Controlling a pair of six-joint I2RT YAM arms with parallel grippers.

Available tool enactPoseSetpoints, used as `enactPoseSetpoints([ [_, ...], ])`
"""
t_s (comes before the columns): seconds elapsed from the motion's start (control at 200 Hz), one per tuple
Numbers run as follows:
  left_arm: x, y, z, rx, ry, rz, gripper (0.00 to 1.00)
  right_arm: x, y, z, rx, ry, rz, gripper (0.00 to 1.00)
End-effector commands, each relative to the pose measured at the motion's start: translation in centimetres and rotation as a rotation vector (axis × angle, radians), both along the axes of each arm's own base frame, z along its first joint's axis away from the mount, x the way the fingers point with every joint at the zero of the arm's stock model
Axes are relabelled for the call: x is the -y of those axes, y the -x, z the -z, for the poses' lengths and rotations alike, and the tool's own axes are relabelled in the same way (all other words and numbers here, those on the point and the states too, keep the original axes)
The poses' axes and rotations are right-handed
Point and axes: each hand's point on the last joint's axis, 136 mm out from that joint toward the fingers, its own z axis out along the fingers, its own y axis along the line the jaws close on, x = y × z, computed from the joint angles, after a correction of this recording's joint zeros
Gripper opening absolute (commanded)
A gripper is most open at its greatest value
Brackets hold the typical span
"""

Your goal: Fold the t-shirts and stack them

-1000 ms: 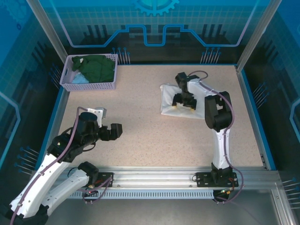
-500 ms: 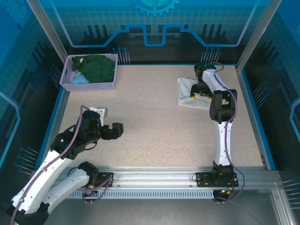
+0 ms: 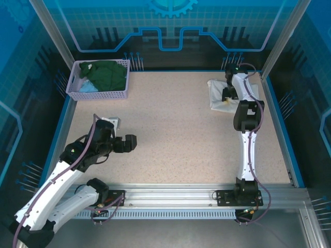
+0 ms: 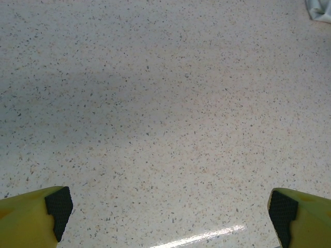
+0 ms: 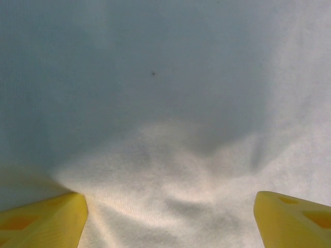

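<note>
A folded white t-shirt (image 3: 215, 93) lies near the far right corner of the table. My right gripper (image 3: 228, 98) is down on its middle with the yellow fingers (image 5: 46, 219) spread wide, open. White cloth (image 5: 170, 129) lies between and beyond them. A dark green t-shirt (image 3: 109, 75) and a light blue one (image 3: 88, 87) lie bunched in the lavender basket (image 3: 98, 95) at the far left. My left gripper (image 3: 132, 143) hovers open over bare table at the near left, nothing between its fingers (image 4: 58, 206). A corner of the white t-shirt (image 4: 320, 9) shows far off.
The speckled tabletop (image 3: 165, 134) is bounded by a blue rim and dark side walls. The right wall (image 3: 271, 98) runs close beside the white t-shirt and the right arm. An aluminium rail (image 3: 170, 194) carries both arm bases at the near edge.
The right gripper has slid from the table's middle right towards the far right corner, and the white t-shirt has moved with it. The left gripper has shifted slightly.
</note>
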Motion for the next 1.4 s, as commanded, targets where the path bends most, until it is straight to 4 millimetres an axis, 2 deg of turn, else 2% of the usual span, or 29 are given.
enactPoseSetpoints([
  [0.0,-0.4,0.1,0.0,0.003,-0.027,-0.004,0.99,3.1,0.3,3.0,-0.058,0.026,0.013,0.85],
  [0.245,-0.6,0.0,0.1,-0.004,-0.034,-0.014,0.99,3.1,-1.6,2.4,-0.004,0.030,-0.032,0.85],
  [0.37,-0.5,0.0,0.2,-0.012,-0.039,-0.012,0.99,3.4,-2.2,1.2,0.028,0.061,-0.029,0.86],
  [0.49,-0.5,0.0,0.2,-0.012,-0.038,-0.014,0.99,1.9,-2.9,-2.2,0.116,0.037,-0.029,0.86],
  [0.56,-0.5,0.0,0.3,-0.012,-0.038,-0.011,0.99,0.7,-2.8,-5.5,0.198,-0.009,-0.016,0.86],
  [0.64,-0.5,0.0,0.1,-0.006,-0.033,-0.011,0.99,0.2,-1.7,-8.6,0.283,-0.049,0.021,0.86],
  [0.65,-0.5,0.0,0.1,-0.005,-0.033,-0.010,0.99,0.2,-1.5,-8.4,0.283,-0.054,0.024,0.86],
  [0.67,-0.5,0.1,0.0,-0.002,-0.031,-0.010,0.99,0.1,-1.1,-9.8,0.317,-0.063,0.031,0.86],
  [0.74,-0.4,0.1,-0.1,0.008,-0.026,-0.007,0.99,0.1,0.7,-10.6,0.349,-0.101,0.067,0.85],
  [0.825,-0.4,0.2,-0.2,0.013,-0.022,-0.002,0.99,1.7,3.1,-9.8,0.327,-0.112,0.138,0.80],
  [0.93,-0.3,0.3,-0.4,0.020,-0.019,0.004,0.99,3.3,5.2,-7.0,0.274,-0.155,0.211,0.73],
  [1.035,-0.2,0.4,-0.5,0.026,-0.018,0.006,0.99,4.0,6.4,-4.5,0.226,-0.207,0.271,0.67],
  [1.201,-0.4,0.4,-0.7,0.035,-0.017,0.003,0.99,5.6,7.2,-1.2,0.145,-0.199,0.310,0.65],
  [1.331,-0.4,0.4,-0.7,0.037,-0.020,0.001,0.99,6.2,6.7,0.8,0.096,-0.200,0.301,0.62],
  [1.396,-0.4,0.4,-0.7,0.038,-0.022,-0.001,0.99,6.3,6.1,0.9,0.084,-0.190,0.284,0.62],
])
